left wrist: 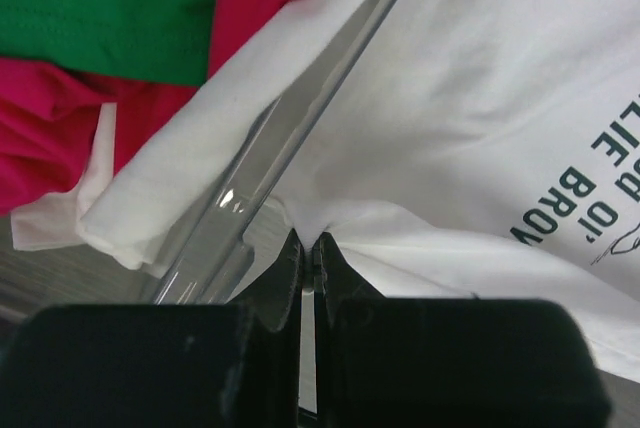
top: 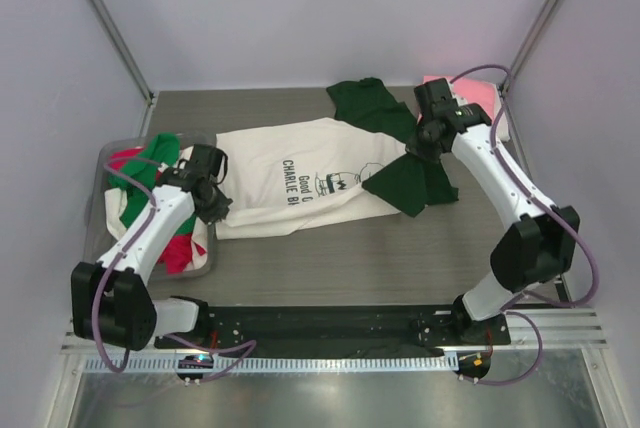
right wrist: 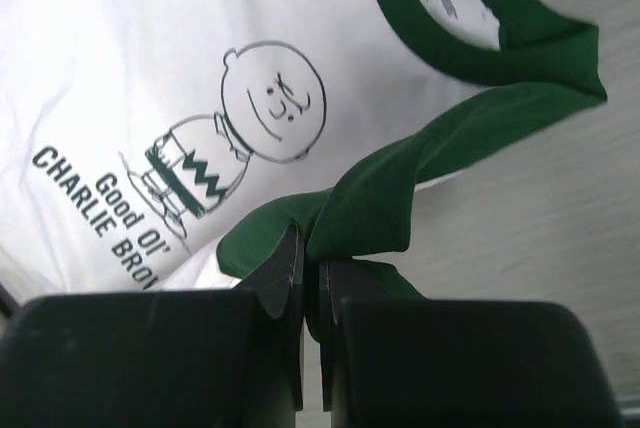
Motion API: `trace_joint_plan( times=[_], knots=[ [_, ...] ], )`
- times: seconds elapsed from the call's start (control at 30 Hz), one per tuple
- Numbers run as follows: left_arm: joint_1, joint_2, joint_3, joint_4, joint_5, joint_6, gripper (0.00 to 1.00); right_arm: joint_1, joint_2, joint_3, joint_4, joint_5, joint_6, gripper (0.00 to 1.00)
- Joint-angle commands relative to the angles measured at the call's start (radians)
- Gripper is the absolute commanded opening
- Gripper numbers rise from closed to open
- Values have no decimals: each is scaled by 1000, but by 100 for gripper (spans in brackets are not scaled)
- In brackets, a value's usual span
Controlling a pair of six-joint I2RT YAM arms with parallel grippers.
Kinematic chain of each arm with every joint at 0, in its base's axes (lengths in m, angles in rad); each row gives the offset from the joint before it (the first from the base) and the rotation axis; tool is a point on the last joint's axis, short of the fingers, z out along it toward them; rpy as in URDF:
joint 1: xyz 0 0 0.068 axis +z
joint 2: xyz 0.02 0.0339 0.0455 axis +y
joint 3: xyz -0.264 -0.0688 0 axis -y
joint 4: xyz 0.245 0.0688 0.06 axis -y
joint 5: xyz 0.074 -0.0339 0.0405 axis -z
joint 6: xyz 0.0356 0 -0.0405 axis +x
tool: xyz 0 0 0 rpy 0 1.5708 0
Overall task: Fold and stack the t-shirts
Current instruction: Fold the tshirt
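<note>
Centrally on the grey wooden table [top: 330,268] lies a cream-white t-shirt with dark green sleeves and black lettering [top: 270,173], its near side lifted and partly folded over, its long axis running left to right between the arms. Its hem end reaches a clear plastic tub [top: 102,173] holding green and red shirts [top: 150,153]. The left gripper [left wrist: 307,244] is pinched closed on the white hem; the right gripper [right wrist: 310,253] is clamped on a green sleeve [right wrist: 385,193], so each arm holds its nearer end.

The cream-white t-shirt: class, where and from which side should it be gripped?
Grip the cream-white t-shirt from the arms' side: hem corner by the clear tub, and near dark green sleeve. Its near edge is held up off the table, partly folded over; left tool and right tool hold there.
</note>
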Motion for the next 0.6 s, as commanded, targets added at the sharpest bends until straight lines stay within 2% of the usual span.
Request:
trace_joint_plan(
  times=[0.0,0.2,0.37,0.57],
  knots=[
    [46,92,82,52,17,73,0,-24,120,125,17,32,-76,1],
    [104,203,147,55,10,99,0,-48,332,304,14,7,-116,1],
    [156,257,182,78,12,122,0,-70,447,422,7,3,-131,1],
    [159,411,298,72,44,173,1,-88,583,553,-12,-2,-133,2]
  ],
)
